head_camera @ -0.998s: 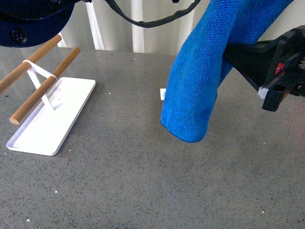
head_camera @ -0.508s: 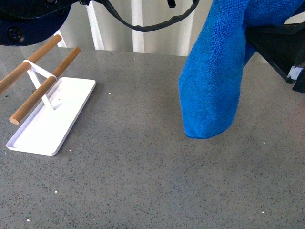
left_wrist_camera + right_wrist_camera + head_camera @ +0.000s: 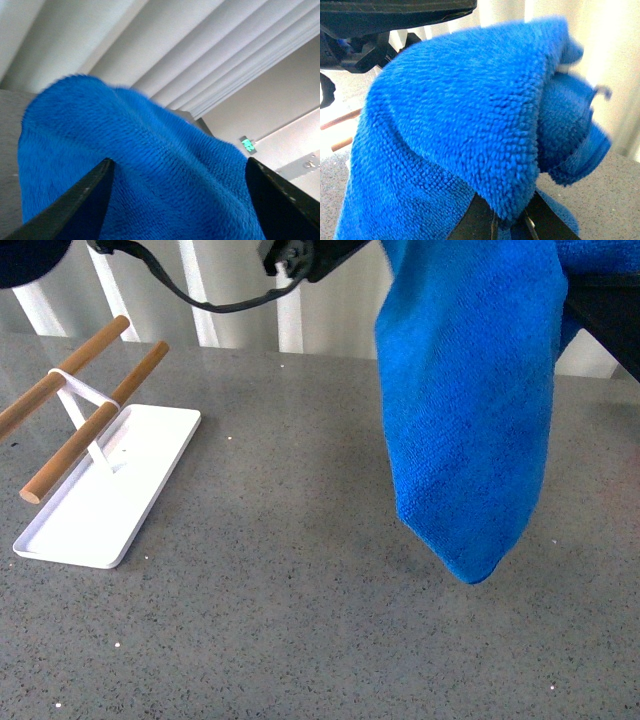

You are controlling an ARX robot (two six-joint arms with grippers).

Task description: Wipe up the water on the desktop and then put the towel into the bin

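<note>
Front: the thick bright blue fluffy microfibre towel [image 3: 470, 410] hangs in the air right of centre. Its lower tip is just above the dark grey speckled stone-look desktop [image 3: 280, 620], not touching as far as I can tell. The flat white rectangular tray [image 3: 90, 520], with two round wooden dowels [image 3: 85, 430] on a white stand, sits well apart at left. No water patch visible on the desktop, and no bin in view.

Left wrist: my left gripper [image 3: 177, 172] stands wide, black fingers [image 3: 90, 200] either side of a fold of the towel [image 3: 150, 150]. Can't tell if the pads press it. Pleated white curtain [image 3: 165, 45] behind.

Right wrist: the towel [image 3: 455, 115] is draped over my right gripper [image 3: 510, 222]. Its fingers sit close together under the fold and pinch it, so the right side carries the load.

Judgement: the wipe looks finished. The step in hand is the carry to the bin. Next: draw left away to the left, still open, while right keeps hold of the towel, then find the bin, which no view shows. Keep the hanging tail off the tray.
</note>
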